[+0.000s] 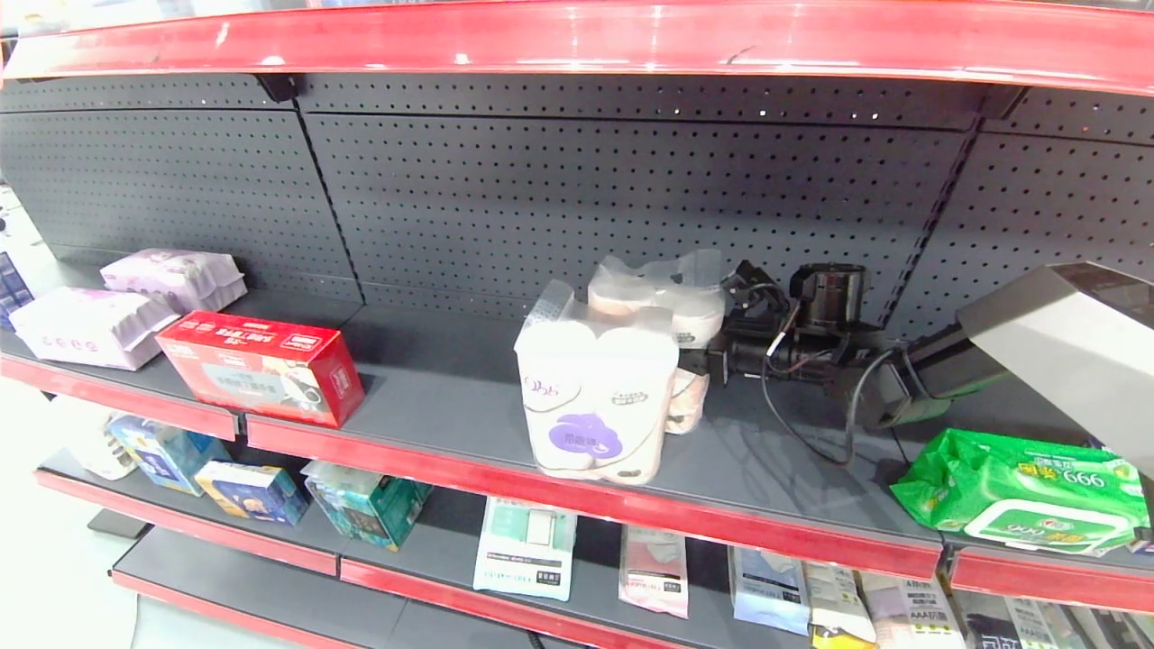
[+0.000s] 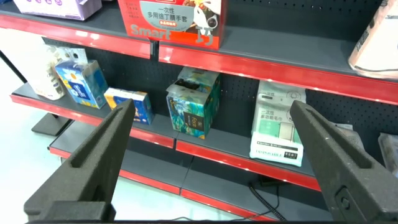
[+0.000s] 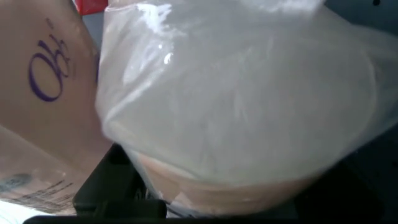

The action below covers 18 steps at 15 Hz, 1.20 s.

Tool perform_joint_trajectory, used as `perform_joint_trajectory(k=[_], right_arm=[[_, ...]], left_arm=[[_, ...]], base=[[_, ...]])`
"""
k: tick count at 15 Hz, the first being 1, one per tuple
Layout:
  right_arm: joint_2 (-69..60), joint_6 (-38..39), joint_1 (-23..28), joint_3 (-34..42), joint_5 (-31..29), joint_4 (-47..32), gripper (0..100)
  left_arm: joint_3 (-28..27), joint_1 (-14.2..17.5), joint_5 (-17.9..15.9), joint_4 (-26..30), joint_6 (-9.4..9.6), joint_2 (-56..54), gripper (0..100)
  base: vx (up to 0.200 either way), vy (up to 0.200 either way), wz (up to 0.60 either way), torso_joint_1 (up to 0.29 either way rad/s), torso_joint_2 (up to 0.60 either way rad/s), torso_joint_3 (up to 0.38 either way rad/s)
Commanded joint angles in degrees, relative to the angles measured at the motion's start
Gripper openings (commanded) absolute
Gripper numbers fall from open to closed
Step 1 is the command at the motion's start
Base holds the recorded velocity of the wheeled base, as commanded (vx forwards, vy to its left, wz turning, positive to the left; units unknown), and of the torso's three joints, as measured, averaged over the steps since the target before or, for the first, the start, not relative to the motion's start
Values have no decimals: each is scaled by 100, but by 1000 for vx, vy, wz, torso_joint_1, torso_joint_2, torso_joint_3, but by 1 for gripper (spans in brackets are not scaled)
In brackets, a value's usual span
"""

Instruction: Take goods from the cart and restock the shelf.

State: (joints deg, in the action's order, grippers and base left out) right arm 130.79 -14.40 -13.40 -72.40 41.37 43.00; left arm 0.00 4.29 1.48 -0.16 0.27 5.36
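Middle shelf (image 1: pixel 433 397), centre: two toilet paper packs.
- Front toilet paper pack (image 1: pixel 595 397) upright near the red front edge, long axis vertical, rolls stacked on end, printed face turned out toward the aisle. Purple script of its wrapper close by in the right wrist view (image 3: pixel 43 106).
- Rear toilet paper pack (image 1: pixel 663 293) just behind and a little to the right, touching the front one. Also upright, long axis vertical, loose plastic flaring at the top. Base hidden behind the front pack, so cannot tell whether fully set down.

Right end effector (image 1: pixel 708 361) reaching in over the shelf from the right, at the rear pack's right side, level with its lower half. In the right wrist view, wrapped rolls (image 3: pixel 249 93) pressed close, with dark fingers (image 3: pixel 106 186) on either side below: clamped on the rear pack, opened about as wide as the pack.

Left end effector (image 2: pixel 211 106) down in front of the lower shelves, fingers spread wide, gripping nothing, touching nothing. Beyond it, a teal box (image 2: pixel 194 102) and a white-and-green pack (image 2: pixel 280 127) on the shelf below.

Elsewhere on the middle shelf: red box (image 1: pixel 261 365) lying flat to the left, two purple packs (image 1: pixel 171 278) further left, green wipes pack (image 1: pixel 1023 491) at the right.
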Motion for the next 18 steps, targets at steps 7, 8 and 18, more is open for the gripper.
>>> perform_joint_trajectory(k=[7, 8, 18], right_arm=[[148, -125, 136, 24, -7, 165, 0], [122, -134, 136, 165, -7, 165, 0], [96, -221, 39, 279, 29, 156, 0]], left_arm=[[0, 2, 2, -2, 0, 9, 100], [0, 2, 2, -2, 0, 9, 100], [0, 2, 2, -2, 0, 9, 100]], base=[[0, 0, 0, 0, 0, 0], [0, 0, 0, 0, 0, 0], [0, 0, 0, 0, 0, 0]])
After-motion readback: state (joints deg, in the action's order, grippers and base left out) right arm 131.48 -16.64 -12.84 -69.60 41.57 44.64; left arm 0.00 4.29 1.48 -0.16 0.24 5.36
